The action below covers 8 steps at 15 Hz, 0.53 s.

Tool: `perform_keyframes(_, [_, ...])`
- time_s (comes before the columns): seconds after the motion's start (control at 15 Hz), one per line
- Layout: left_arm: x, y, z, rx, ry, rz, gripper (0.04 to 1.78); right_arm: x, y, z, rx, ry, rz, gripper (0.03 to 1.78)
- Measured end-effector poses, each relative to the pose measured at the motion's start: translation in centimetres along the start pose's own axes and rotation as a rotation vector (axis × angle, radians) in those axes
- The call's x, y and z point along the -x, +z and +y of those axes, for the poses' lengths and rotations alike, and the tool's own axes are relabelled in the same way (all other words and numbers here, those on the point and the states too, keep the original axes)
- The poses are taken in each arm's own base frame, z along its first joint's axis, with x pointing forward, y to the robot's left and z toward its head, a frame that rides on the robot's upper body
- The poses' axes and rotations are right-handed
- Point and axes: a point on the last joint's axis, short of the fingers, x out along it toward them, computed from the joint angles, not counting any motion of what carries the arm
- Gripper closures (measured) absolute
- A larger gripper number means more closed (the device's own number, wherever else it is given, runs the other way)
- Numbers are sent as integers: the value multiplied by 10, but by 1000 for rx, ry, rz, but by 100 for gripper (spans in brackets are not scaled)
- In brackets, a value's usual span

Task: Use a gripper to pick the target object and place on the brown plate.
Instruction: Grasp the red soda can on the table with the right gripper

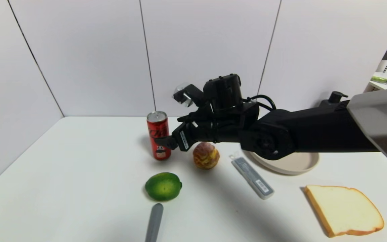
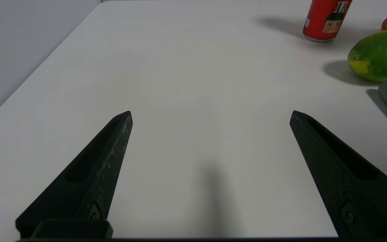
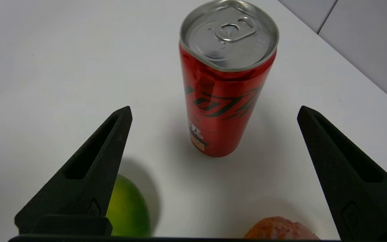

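Red can (image 1: 158,135) stood upright toward the bench's (image 1: 62,174) far edge, right pincer (image 3: 213,116) spread wide and empty just beside it, brown plate (image 1: 294,163) nearer the right edge, left pincer (image 2: 210,116) splayed open over bare bench.

Surface: a white, smooth table top (image 1: 79,174) carries everything.
Can: a tall slim red metal drink can (image 1: 158,135) stands upright just in front of the right claw (image 1: 170,132), whose tips are spread apart.
Pastry: a golden-brown round cream puff (image 1: 206,155) lies just under the claw.
Fruit: a green round lime (image 1: 163,186) lies near the claw, on its nearer side.
Plate: a beige round shallow plate (image 1: 296,164) lies behind the claw, under the arm.
Case: a grey, clear plastic flat case (image 1: 252,177) lies between puff and plate.
Bread: a pale toast slice (image 1: 344,210) lies far behind the claw.
Handle: a grey round handle (image 1: 154,223) lies beside the lime.
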Motion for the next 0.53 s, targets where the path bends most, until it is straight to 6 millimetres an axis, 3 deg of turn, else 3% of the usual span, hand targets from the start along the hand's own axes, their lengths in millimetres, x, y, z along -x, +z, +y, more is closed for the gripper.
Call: perform_keyframes(0.53, [0, 0, 0, -1, 0, 0, 13, -42, 2, -3, -47, 15, -54, 11])
